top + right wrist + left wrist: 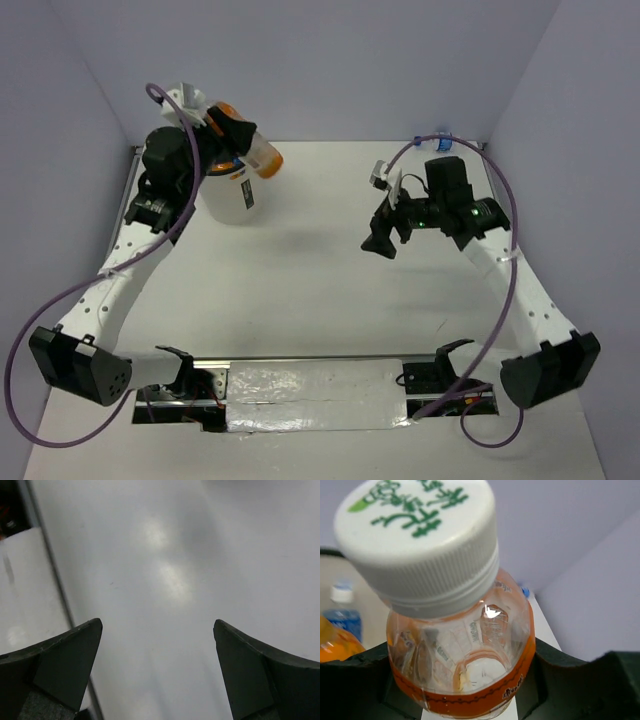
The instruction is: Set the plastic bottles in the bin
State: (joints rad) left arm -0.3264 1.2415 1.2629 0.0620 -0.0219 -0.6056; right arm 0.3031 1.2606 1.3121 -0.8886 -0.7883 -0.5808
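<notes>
bin point(236, 203), white, stands at the far left of the counter point(330, 300). left claw point(238, 130) pinches an orange-labelled bottle point(465, 650) above it. right claw point(157, 670) hangs spread over bare counter. blurred in the bin: a second orange bottle point(332, 645), a blue-labelled bottle point(344, 621).

You see a glossy clear plastic bottle point(465, 655), ribbed matt white cap point(420, 545); table point(175, 580) smooth, faint sheen; right end effector fingers point(65, 660) matt black.
</notes>
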